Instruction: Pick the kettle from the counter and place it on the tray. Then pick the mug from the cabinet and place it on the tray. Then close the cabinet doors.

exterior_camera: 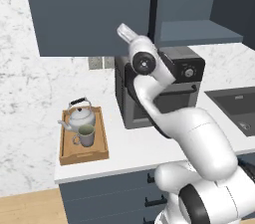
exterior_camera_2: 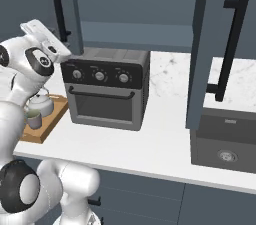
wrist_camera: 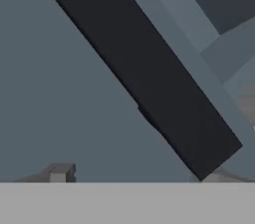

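A black toaster oven [exterior_camera_2: 106, 89] with three knobs stands on the tabletop, below and beyond the fingers. A dark sink [exterior_camera: 238, 107] lies farther off to the oven's right. A small grey wall plate [exterior_camera: 101, 62], perhaps a socket, sits below the fingers, left of the oven.

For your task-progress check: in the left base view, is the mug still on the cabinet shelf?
No, the mug sits on the wooden tray beside the kettle.
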